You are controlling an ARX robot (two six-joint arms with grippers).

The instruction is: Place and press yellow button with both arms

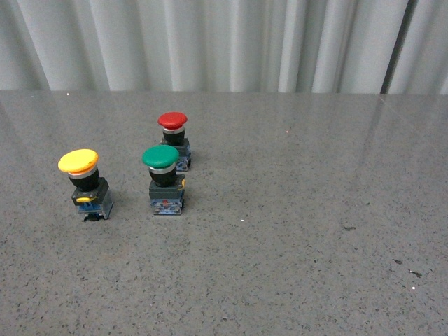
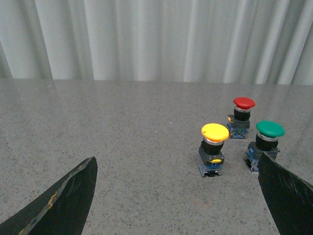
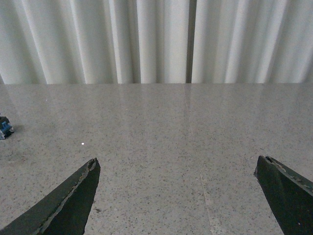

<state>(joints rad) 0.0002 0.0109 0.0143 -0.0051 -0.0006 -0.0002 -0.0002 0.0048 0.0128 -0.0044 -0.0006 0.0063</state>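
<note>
The yellow button (image 1: 82, 182) stands upright at the left of the grey table, with a round yellow cap and a black-grey block body. It also shows in the left wrist view (image 2: 213, 147), ahead of my left gripper (image 2: 178, 171) and well clear of it. The left gripper is open and empty, with one black finger (image 2: 73, 196) at each side of the view. My right gripper (image 3: 177, 169) is open and empty over bare table, its fingers (image 3: 73, 200) wide apart. Neither arm shows in the front view.
A green-capped button (image 1: 165, 178) stands right of the yellow one, and a red-capped button (image 1: 174, 140) behind it. Both show in the left wrist view, green (image 2: 265, 142) and red (image 2: 241, 116). A white pleated curtain (image 1: 224, 42) closes the table's far edge.
</note>
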